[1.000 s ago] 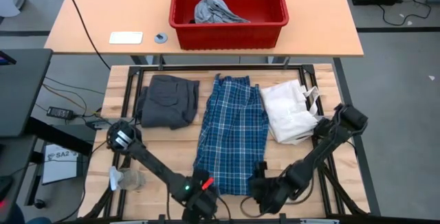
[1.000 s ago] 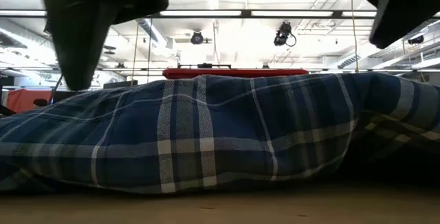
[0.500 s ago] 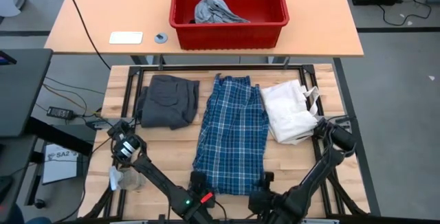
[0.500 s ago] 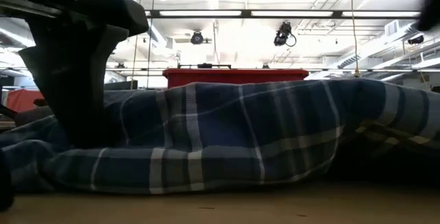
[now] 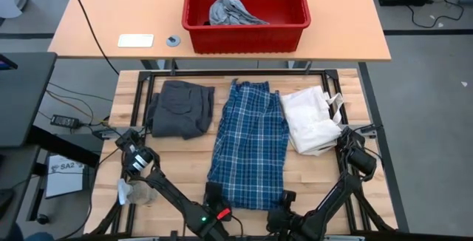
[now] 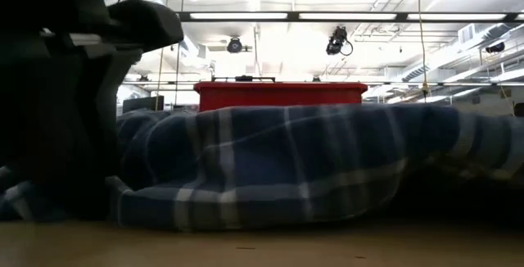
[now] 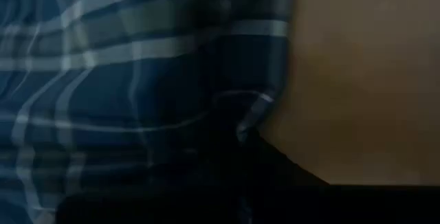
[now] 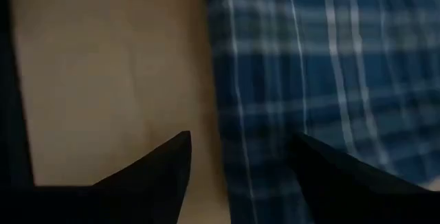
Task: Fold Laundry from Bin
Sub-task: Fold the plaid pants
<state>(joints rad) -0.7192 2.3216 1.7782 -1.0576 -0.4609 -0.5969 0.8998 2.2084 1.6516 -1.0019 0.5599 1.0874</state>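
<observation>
The blue-and-white plaid shirt (image 5: 249,145) lies flat down the middle of the table. My left gripper (image 5: 213,197) is shut on its near left corner and shows as a dark mass in the low view (image 6: 74,111). My right gripper (image 8: 237,162) stands open at the near right corner (image 5: 284,199). One finger is over the bare wood, the other over the plaid, with the shirt's edge between them. Dark grey shorts (image 5: 179,108) lie folded at the left. The red bin (image 5: 284,38) on the far table holds a light grey piece (image 5: 233,10). My left gripper pinches the plaid shirt's edge at the near left corner (image 7: 251,117) between its two fingers, coming from above and from the table's near side. The cloth bunches up at the fingers; the rest lies on the table. One layer or several, I cannot tell. My right gripper's fingers straddle the shirt's right edge (image 8: 220,114); whether they touch it I cannot tell.
A white fabric bag with cords (image 5: 310,121) lies right of the shirt. On the far table, a white card (image 5: 135,41) and a small round thing (image 5: 173,41) sit left of the bin. Bare wood shows along the table's near edge (image 5: 170,171).
My left gripper has come down onto the shirt's near left corner and shut on it. The cloth there has been pressed down and bunched, and the near edge sits lower. My right arm has sunk toward the table's near edge.
</observation>
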